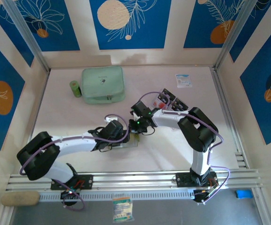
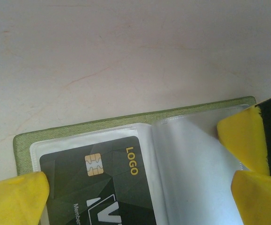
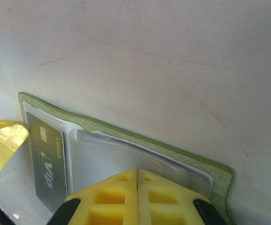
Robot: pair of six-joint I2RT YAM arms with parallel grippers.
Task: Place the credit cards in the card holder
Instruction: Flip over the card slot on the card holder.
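The olive-green card holder (image 2: 84, 125) lies open on the table, near the middle in the top view (image 1: 135, 139). A black credit card (image 2: 102, 183) with "LOGO" and "VIP" lettering sits in its left clear sleeve (image 3: 46, 161). My left gripper (image 2: 140, 190) is open, with one yellow finger on each side of the holder. My right gripper (image 3: 138, 176) is shut, and its tips rest on the holder's clear right sleeves (image 3: 126, 154). More credit cards (image 1: 167, 100) lie loose beside the right arm.
A mint-green zip case (image 1: 103, 84) and a small green object (image 1: 74, 88) sit at the back left. A white-and-blue packet (image 1: 184, 80) lies at the back right. Both arms meet over the table's middle.
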